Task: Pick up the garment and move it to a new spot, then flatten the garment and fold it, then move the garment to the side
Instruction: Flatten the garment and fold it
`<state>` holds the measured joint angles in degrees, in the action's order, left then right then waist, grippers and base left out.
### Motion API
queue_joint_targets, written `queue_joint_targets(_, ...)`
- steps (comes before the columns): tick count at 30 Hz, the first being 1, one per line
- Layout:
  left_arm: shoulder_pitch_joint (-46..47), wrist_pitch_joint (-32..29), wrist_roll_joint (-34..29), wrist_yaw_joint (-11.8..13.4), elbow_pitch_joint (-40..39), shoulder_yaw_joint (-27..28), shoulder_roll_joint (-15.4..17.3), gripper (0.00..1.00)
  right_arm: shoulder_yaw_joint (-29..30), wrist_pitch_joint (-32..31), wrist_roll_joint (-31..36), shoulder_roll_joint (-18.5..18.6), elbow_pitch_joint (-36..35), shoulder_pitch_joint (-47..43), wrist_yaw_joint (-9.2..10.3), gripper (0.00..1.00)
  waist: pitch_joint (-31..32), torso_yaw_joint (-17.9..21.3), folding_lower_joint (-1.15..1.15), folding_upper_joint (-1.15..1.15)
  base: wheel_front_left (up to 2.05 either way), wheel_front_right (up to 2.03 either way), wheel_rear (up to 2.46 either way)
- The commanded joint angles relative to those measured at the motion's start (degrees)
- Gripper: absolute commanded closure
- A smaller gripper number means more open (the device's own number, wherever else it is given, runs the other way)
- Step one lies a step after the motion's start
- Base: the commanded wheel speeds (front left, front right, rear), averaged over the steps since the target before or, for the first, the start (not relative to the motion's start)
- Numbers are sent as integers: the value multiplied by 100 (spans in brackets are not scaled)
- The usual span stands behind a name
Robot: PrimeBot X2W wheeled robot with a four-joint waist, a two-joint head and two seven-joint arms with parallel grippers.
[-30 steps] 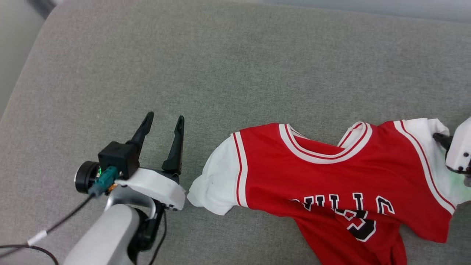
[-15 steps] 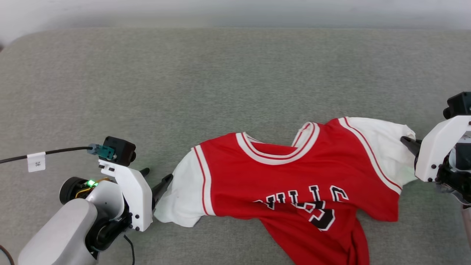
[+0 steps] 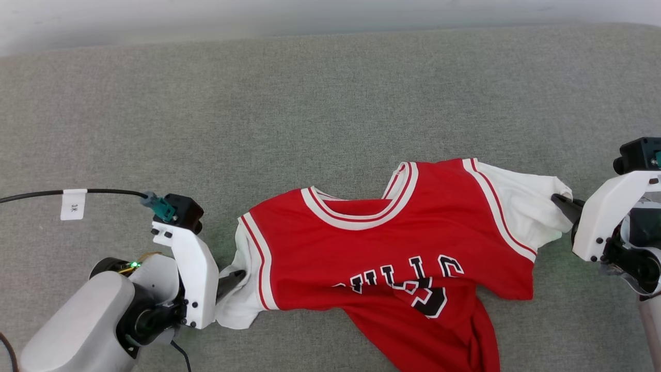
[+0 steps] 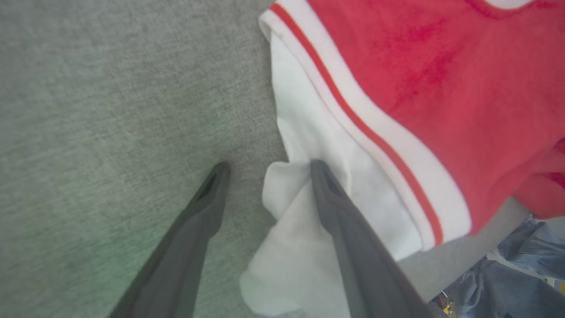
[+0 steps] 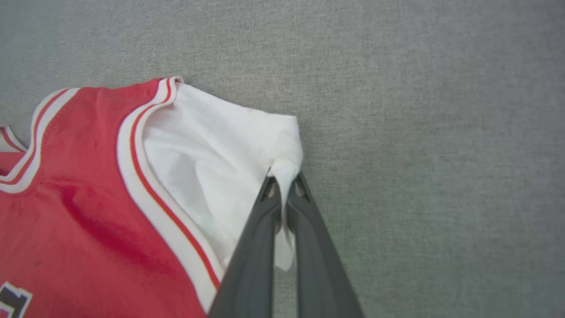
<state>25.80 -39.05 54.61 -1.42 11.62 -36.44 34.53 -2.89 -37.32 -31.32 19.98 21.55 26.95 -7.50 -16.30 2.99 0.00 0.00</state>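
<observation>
My right gripper [image 5: 284,180] was clenched on the outer edge of the right sleeve [image 5: 220,145] of the garment [image 3: 403,243]. A pinch of white cloth was squeezed between the fingertips. As I judge it, that hold anchored one end of the shirt so the other end could be drawn away from it.

The garment lay front-up on the grey upholstered surface [image 3: 320,103], low and central in my head view. Its collar pointed away from me, and the two white sleeves spread out toward my two arms. The red body below the black lettering was bunched and twisted toward me, so the shirt was far from flat.

My left gripper [image 4: 269,168] was released, jaws wide apart, down at the left sleeve [image 4: 309,132]. One finger rested over bare grey fabric. The other lay on the white cloth, with a raised fold of the sleeve's edge standing between them. I think that straddle was there so that closing would trap the fold instead of sliding over it.

With both sleeves held, I could lift and stretch the shirt by its shoulders. The risk I saw was the left gripper catching only a thin lip of cloth, which could slip out under tension.
</observation>
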Motion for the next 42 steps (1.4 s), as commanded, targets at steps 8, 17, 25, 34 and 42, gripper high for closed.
queue_joint_targets(8,-122,276,-364,66,75,-269,-188,100,-131,379,36,148,-14,98,2,100,196,-110,0,0,0,0,0)
queue_joint_targets(17,740,1227,-915,115,247,42,-293,100,-174,916,296,295,101,439,2,100,717,-226,0,0,0,0,0)
queue_joint_targets(25,1929,1606,-1120,57,958,273,-604,100,-338,1223,612,295,515,1225,2,100,1072,-161,0,0,0,0,0)
queue_joint_targets(34,3183,2165,-1069,-120,2239,594,-998,100,-828,1489,604,313,1093,2544,3,100,982,35,0,0,0,0,0)
queue_joint_targets(42,4644,2996,-1526,166,2987,763,-1080,100,-1202,1902,717,383,1380,4111,3,100,230,162,0,0,0,0,0)
